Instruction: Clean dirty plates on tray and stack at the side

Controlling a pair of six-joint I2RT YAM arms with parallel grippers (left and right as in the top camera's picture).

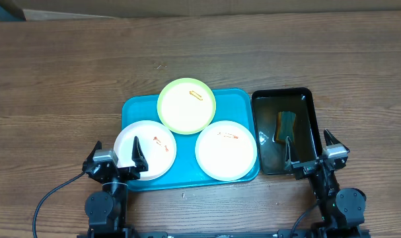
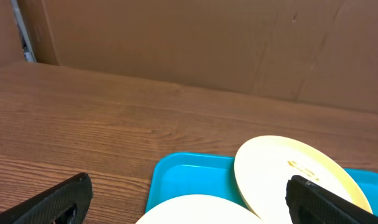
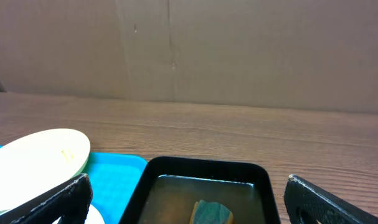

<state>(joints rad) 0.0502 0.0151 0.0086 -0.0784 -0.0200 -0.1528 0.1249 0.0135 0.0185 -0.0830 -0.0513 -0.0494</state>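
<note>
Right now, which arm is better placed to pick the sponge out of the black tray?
Right. The right gripper stands open at the near edge of the black tray, the sponge just ahead. The left gripper sits across the teal tray, by a white plate.

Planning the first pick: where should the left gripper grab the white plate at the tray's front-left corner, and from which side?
Probably its left rim. The white plate is shallow and lies flat, so only the edge offers a bite, and there it juts past the rim of the teal tray, likely leaving room beneath. Come in low from the left, where the open left gripper sits.
</note>
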